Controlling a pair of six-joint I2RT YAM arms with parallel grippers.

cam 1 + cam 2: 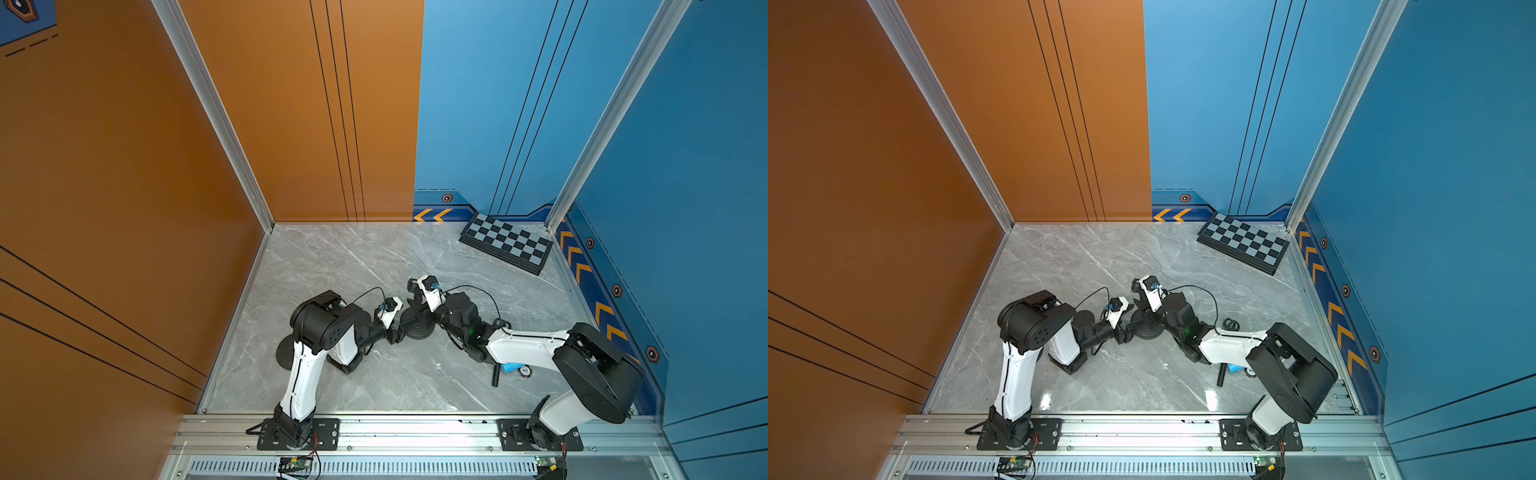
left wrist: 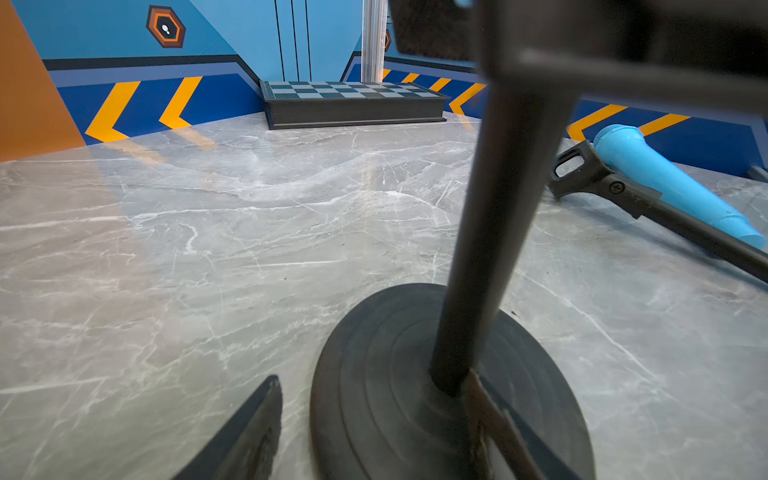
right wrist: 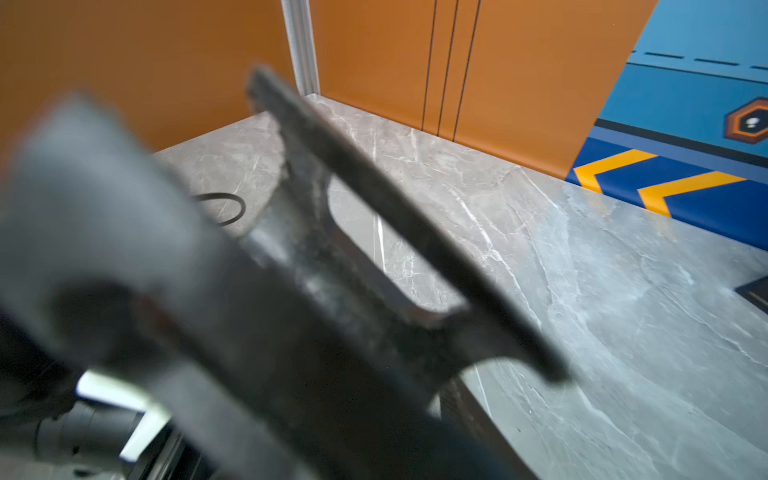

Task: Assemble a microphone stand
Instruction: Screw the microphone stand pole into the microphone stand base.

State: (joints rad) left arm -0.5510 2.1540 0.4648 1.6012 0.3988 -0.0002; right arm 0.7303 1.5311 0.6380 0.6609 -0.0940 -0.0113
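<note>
The round base (image 2: 374,374) of the stand sits flat on the tabletop (image 2: 208,249) between the two arms, and the pole (image 2: 498,208) stands in its centre, close to upright. The clip holder (image 2: 590,174) on its thin rod lies well apart near the right arm, with the blue microphone (image 2: 665,178) against it; whether the microphone sits in the clip cannot be told.

The left end effector (image 1: 399,333) is low at the base with its jaws partly open. One finger rests on the disc by the foot of the pole, and the other stands off the rim with bare marble between, so it clamps nothing. The right end effector (image 1: 414,293) is up at the top of the pole. Its own camera shows only blur up close, so whether it grips the pole or has let go cannot be told.

The step in hand looks like seating the pole in the base. To do it well, the left end effector should press or pinch the disc so it cannot spin or slide. The right should take the pole squarely, keep it plumb and turn in short strokes. A tilted pole risks binding in the socket or tipping the base. The finger at the pole's foot should stay clear of the joint.
</note>
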